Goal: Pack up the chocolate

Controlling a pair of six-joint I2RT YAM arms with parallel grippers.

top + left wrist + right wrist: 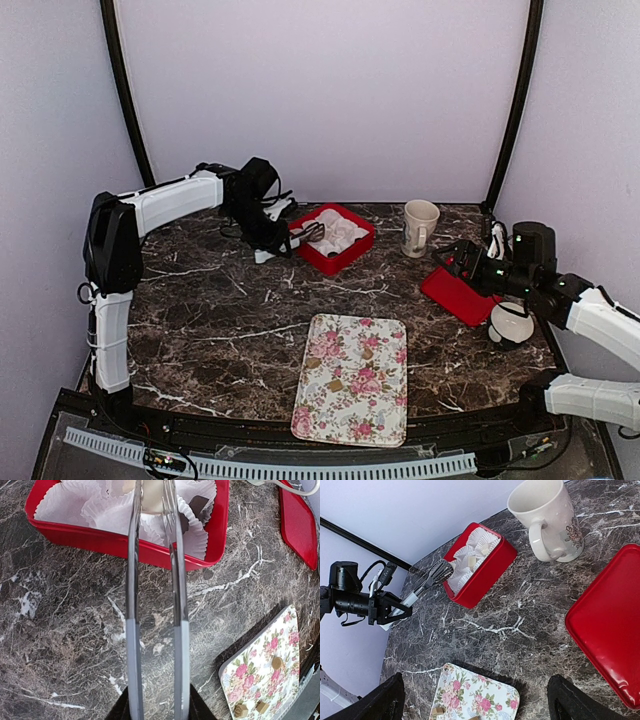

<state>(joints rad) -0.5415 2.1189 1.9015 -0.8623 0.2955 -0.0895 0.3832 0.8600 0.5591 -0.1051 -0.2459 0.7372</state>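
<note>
The red box (352, 256) at the back holds white paper cups. My left gripper (268, 235) holds long metal tongs (134, 580) whose tips reach over the box. A cream chocolate (151, 495) sits between the tong tips, above the cups. Two dark chocolates lie in paper cups, and cream pieces (471, 561) show in other cups. More chocolate pieces (276, 663) lie on the floral tray (355, 375). My right gripper (482, 705) hangs open and holds nothing, above the table beside the red lid (610, 640).
A white flowered mug (420, 228) stands at the back right, between the box and the red lid (458, 295). The floral tray lies at the near middle of the dark marble table (220, 320). Walls close the back and both sides.
</note>
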